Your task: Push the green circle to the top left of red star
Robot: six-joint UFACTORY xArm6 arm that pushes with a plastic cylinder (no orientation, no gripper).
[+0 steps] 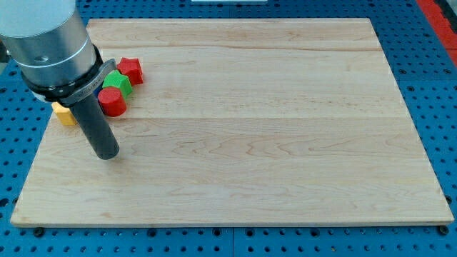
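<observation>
The red star (131, 70) lies near the board's upper left. A green block (118, 83) touches its lower left side; its exact shape is hard to make out. My tip (107, 155) rests on the board below this cluster, well below and slightly left of the green block, touching no block. The arm's body hides the area to the left of the green block.
A red circle (112, 102) sits just below the green block, touching it. A yellow block (64, 114) lies at the board's left edge, partly behind the rod. A sliver of a blue block (97, 90) shows beside the arm. The wooden board (285, 143) lies on a blue pegboard.
</observation>
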